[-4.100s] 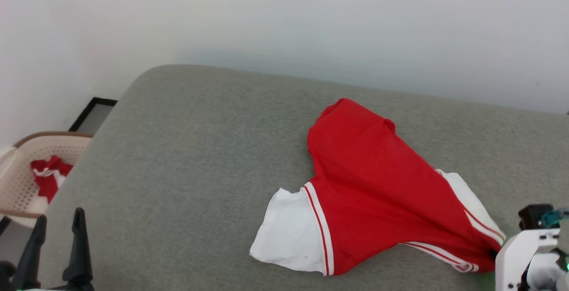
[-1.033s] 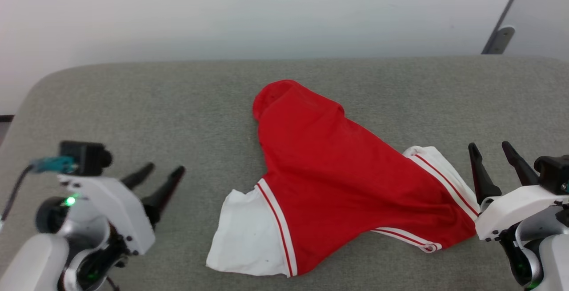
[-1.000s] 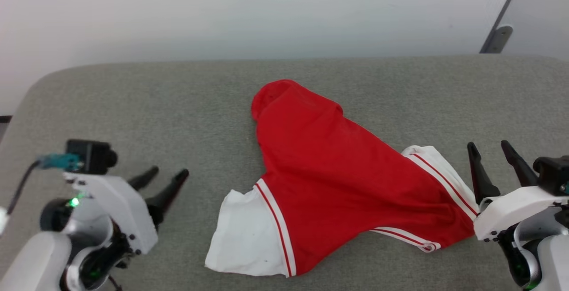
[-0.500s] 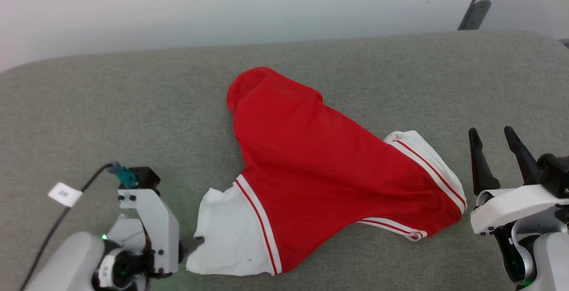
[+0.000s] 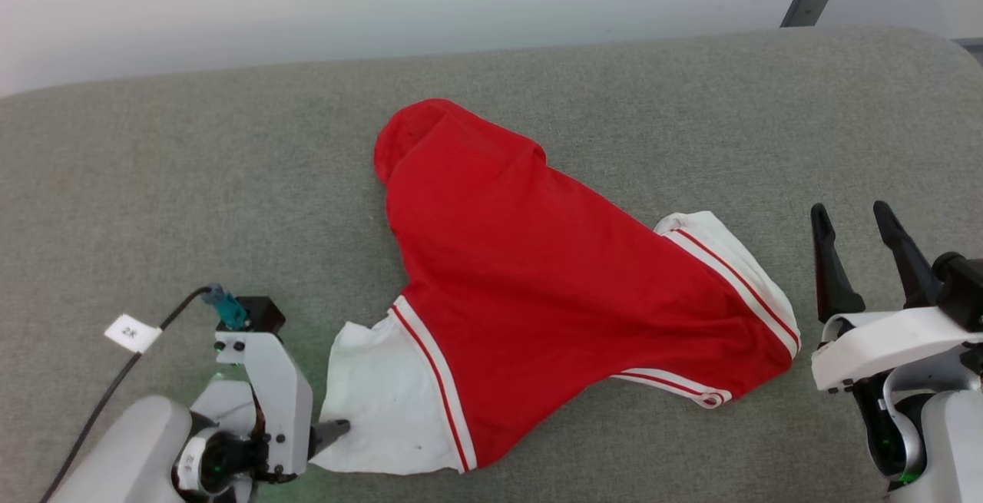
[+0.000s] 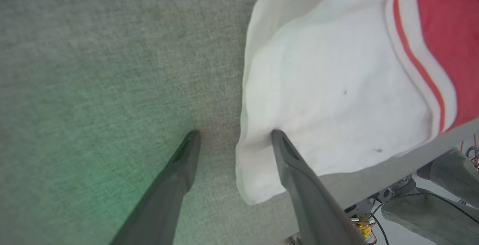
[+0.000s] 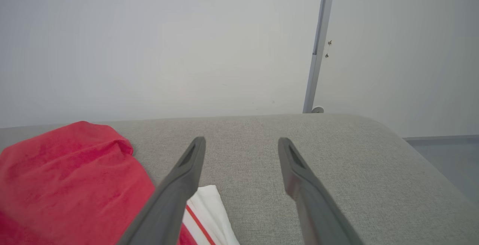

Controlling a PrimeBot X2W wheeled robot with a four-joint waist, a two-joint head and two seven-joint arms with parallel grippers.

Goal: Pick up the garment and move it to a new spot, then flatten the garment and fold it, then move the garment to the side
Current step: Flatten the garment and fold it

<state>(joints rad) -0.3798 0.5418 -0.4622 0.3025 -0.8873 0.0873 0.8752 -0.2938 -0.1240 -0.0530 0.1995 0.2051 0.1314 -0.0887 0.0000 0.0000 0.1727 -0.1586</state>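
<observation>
Garment (image 5: 553, 296) lies rumpled at the middle of the pad (image 5: 192, 180). Left gripper (image 6: 235, 134), jaws apart and empty, straddles the sleeve (image 5: 376, 403) hem at the pad's near edge, one finger over cloth and one over bare pad. We judge it best to press down to the pad, then close slowly to pinch both layers. Right gripper (image 5: 849, 210) is released over the pad's right end.

Left pincer (image 6: 235, 132) lowered onto garment (image 5: 537, 296) sleeve edge.

Garment (image 5: 553, 296) on cushion (image 5: 192, 180) — left gripper (image 6: 235, 132) at sleeve (image 6: 336, 88)
</observation>
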